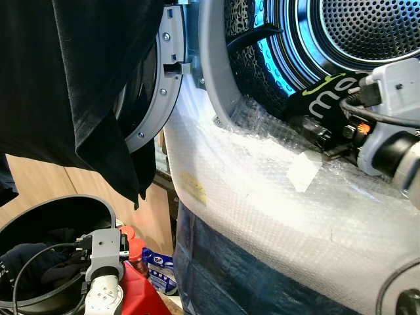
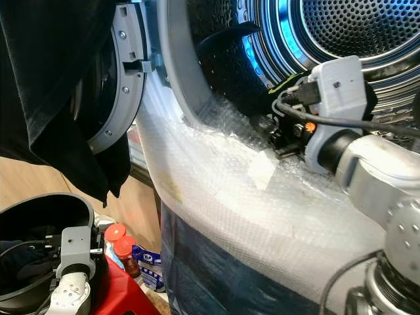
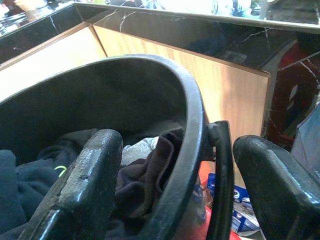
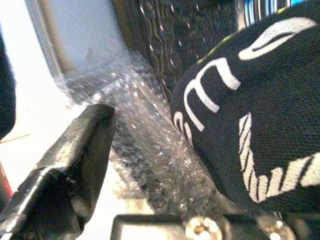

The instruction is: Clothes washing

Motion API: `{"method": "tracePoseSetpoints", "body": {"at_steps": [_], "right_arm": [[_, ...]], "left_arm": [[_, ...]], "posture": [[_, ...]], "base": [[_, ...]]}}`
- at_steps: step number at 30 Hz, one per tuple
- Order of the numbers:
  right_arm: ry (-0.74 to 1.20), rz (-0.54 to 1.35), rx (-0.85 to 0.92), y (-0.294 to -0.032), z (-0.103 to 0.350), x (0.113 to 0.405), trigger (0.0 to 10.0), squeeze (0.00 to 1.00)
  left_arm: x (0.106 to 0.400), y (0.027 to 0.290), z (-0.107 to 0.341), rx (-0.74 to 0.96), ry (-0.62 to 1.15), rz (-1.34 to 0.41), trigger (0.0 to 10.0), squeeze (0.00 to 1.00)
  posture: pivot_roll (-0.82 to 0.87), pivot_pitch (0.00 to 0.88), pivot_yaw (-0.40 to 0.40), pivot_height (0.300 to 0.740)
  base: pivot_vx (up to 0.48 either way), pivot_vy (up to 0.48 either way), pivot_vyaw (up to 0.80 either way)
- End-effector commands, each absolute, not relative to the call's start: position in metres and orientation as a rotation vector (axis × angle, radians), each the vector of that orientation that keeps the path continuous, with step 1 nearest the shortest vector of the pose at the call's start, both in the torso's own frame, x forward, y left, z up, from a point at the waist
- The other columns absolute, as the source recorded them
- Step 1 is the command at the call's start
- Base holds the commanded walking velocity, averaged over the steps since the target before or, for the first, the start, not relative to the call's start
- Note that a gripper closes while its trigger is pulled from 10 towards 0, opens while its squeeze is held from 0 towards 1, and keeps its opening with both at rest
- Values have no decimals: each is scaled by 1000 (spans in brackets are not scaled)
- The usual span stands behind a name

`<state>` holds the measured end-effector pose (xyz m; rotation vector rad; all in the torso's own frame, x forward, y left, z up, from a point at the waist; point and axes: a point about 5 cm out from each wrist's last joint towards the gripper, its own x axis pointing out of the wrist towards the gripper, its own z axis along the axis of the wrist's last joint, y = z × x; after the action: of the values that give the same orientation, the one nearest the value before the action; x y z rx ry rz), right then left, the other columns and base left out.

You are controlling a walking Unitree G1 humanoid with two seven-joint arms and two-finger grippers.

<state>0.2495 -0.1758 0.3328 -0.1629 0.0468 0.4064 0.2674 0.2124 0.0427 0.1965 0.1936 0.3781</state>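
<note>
The washing machine's drum (image 1: 367, 33) stands open and lit blue. A black garment with white and lime lettering (image 1: 325, 98) lies on the drum's lip. My right gripper (image 1: 325, 139) is right in front of it. In the right wrist view one finger (image 4: 85, 145) stands well apart from the garment (image 4: 260, 115), which covers the other side; the gripper is open. Low at the left, my left gripper (image 3: 177, 142) is open, its fingers on either side of the rim of the black laundry basket (image 3: 192, 125). Dark clothes (image 3: 30, 175) lie inside the basket.
A large black cloth (image 1: 79, 79) hangs over the open round door (image 1: 157, 98) at the upper left. Bubble wrap (image 1: 262, 190) and a blue sheet (image 1: 230, 275) cover the washer's front. Red-capped bottles (image 2: 118, 236) and a blue packet (image 1: 157, 266) sit beside the basket.
</note>
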Motion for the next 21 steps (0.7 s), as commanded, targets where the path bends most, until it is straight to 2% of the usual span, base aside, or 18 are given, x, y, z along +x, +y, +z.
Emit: {"method": "tracePoseSetpoints", "body": {"at_steps": [1, 13, 21], "right_arm": [[-11, 488, -186, -171, 340, 237, 10000, 0], [35, 687, -259, -183, 316, 205, 10000, 0], [63, 664, -275, -198, 312, 197, 10000, 0]], "left_arm": [[267, 209, 41, 193, 206, 363, 10000, 0], [269, 209, 42, 181, 206, 356, 10000, 0], [272, 209, 44, 180, 198, 352, 10000, 0]], "posture": [[-131, 5, -18, 740], [-131, 0, -14, 740], [-140, 6, -7, 740]], "base": [[0, 0, 0], [0, 0, 0], [0, 0, 0]]}}
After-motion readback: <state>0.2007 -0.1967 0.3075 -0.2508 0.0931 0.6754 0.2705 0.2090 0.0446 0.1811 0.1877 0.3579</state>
